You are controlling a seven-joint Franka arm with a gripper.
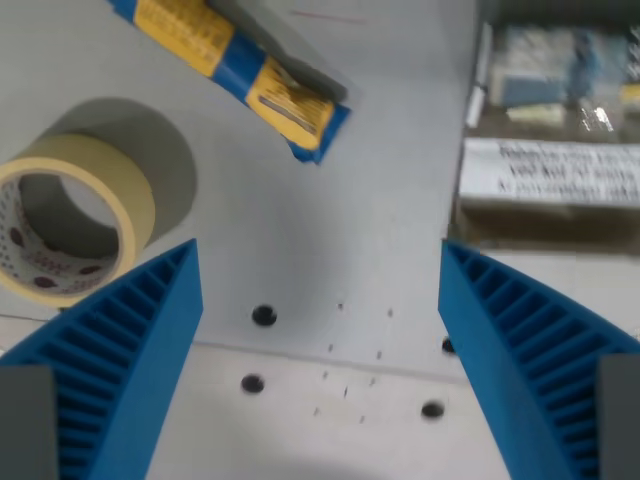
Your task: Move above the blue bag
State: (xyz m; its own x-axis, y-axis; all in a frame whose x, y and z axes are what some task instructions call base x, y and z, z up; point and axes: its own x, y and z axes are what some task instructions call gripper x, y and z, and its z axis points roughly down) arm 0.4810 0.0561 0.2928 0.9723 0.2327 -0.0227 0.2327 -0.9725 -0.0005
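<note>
The blue bag (240,72) with yellow panels lies slanted across the top of the wrist view, running from the upper left corner down toward the centre. My gripper (320,262) hangs above the grey table, open, with nothing between its two blue ribbed fingers (130,350). The bag lies beyond the fingertips, toward the wrist view's top left, well apart from both fingers.
A roll of yellowish tape (72,218) stands at the wrist view's left, partly behind the left finger. A clear box (550,130) with a printed label sits at the upper right. Several small dark holes (263,316) dot the grey table (370,220).
</note>
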